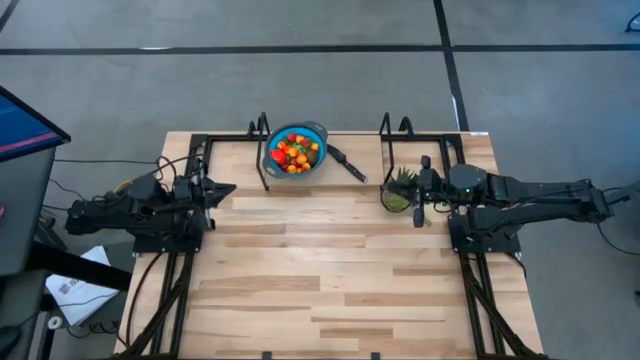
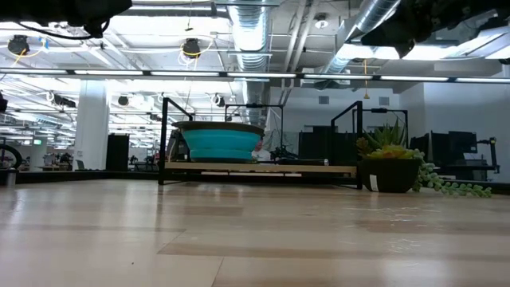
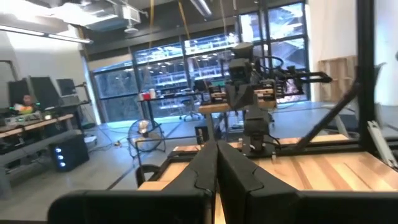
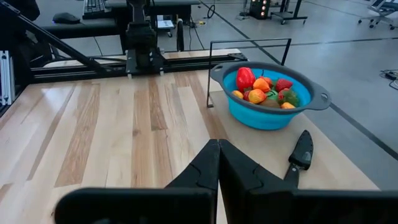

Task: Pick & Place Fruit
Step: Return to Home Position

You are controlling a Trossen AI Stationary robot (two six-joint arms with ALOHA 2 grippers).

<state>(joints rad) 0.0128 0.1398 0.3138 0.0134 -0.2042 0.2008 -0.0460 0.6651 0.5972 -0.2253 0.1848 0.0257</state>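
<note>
Dark left gripper [image 3: 216, 146] and right gripper [image 4: 217, 145] hover at table [image 1: 330, 270] sides, closed.

High view looks straight down on your whole table [image 1: 330, 290]; low view sits level across the tabletop. Both, and right wrist, share the blue bowl [image 2: 219, 143].

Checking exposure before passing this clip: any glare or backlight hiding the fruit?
Right wrist view: fruit evenly lit in the bowl. High view: even light, no glare. Low view: ceiling lights glare, plant backlit, bowl rim hides fruit.
</note>
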